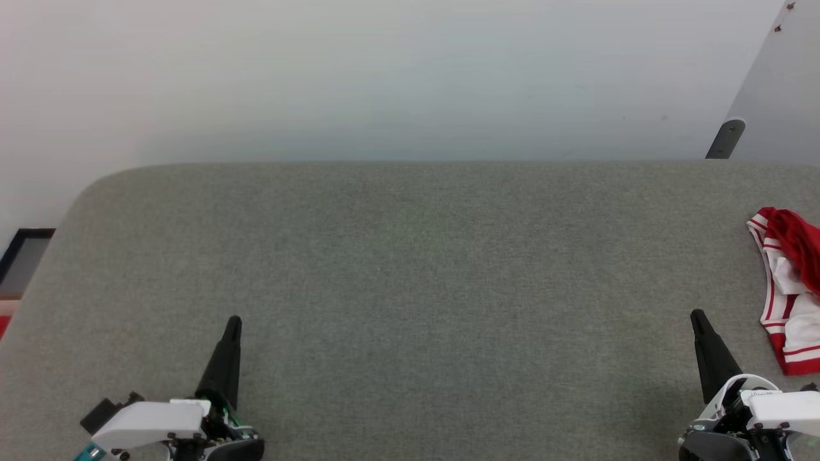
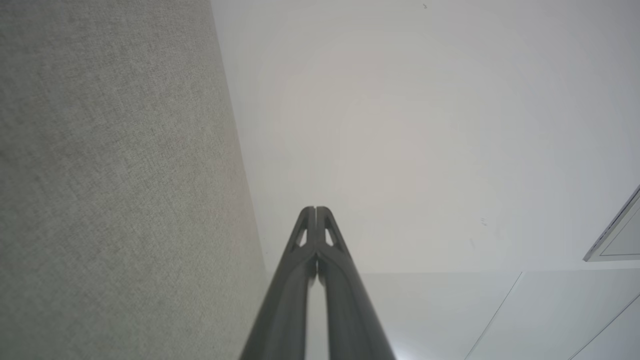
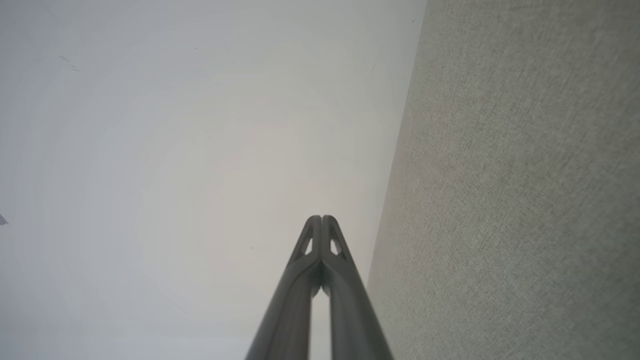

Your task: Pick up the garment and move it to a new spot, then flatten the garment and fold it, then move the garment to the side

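We see the red-and-white jersey (image 1: pixel 789 282) lying bunched at the far right edge of the grey fabric tabletop (image 1: pixel 410 256). The head view's border cuts part of it off, and its striped trim and a white sleeve are turned up. It lies straight on the cloth surface, not in any container.

The left gripper (image 1: pixel 232 322) sits low at the near left. The right gripper (image 1: pixel 697 315) sits low at the near right, near the jersey but apart from it. Both sets of jaws are pressed fully together, tip against tip, and hold nothing. Each wrist view looks along its closed jaws, past the tabletop, to a pale wall (image 2: pixel 425 125).

We judge that the scene fits two stages of the task. The jersey may be waiting at the side to be picked up and carried to a new spot, or it may be one set aside after folding. What shows looks rumpled rather than squarely folded, which leans us toward the former. Too much lies out of frame to settle it, so we name no move.
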You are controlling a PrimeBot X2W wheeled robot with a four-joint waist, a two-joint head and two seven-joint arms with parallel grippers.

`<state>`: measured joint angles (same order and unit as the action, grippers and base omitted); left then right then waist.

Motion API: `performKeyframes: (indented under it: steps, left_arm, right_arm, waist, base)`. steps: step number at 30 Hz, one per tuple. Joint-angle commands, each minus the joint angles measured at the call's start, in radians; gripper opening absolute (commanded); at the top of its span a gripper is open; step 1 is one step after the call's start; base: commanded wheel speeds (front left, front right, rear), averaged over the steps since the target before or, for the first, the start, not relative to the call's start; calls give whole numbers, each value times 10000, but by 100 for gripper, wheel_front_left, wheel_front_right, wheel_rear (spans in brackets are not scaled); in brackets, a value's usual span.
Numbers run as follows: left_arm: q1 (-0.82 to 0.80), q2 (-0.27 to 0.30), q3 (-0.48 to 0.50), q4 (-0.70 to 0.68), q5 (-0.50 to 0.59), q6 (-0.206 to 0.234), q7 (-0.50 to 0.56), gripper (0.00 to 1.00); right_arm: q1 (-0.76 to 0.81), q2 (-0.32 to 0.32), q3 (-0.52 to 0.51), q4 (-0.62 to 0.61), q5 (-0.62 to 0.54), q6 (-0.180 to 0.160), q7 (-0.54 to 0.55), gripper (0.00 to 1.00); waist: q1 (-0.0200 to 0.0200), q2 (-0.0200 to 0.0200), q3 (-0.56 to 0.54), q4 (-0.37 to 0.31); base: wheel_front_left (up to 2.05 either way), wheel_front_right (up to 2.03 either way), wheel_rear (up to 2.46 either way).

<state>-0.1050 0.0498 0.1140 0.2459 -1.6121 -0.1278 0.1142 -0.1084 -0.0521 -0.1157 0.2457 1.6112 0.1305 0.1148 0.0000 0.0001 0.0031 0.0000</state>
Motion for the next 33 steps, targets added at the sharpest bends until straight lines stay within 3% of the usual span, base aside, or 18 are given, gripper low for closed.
performKeyframes:
  steps: [1,33]
  left_arm:
    - [-93,-12,25,-9,-21,-53,25,0]
    - [-93,-12,34,-13,-12,-53,32,0]
  right_arm:
    - [-35,36,31,-20,31,4,26,0]
    - [-34,37,34,-21,33,4,24,0]
  waist:
    - [0,-1,0,0]
    - [0,-1,0,0]
  base:
    - [0,0,0]
    - [0,0,0]
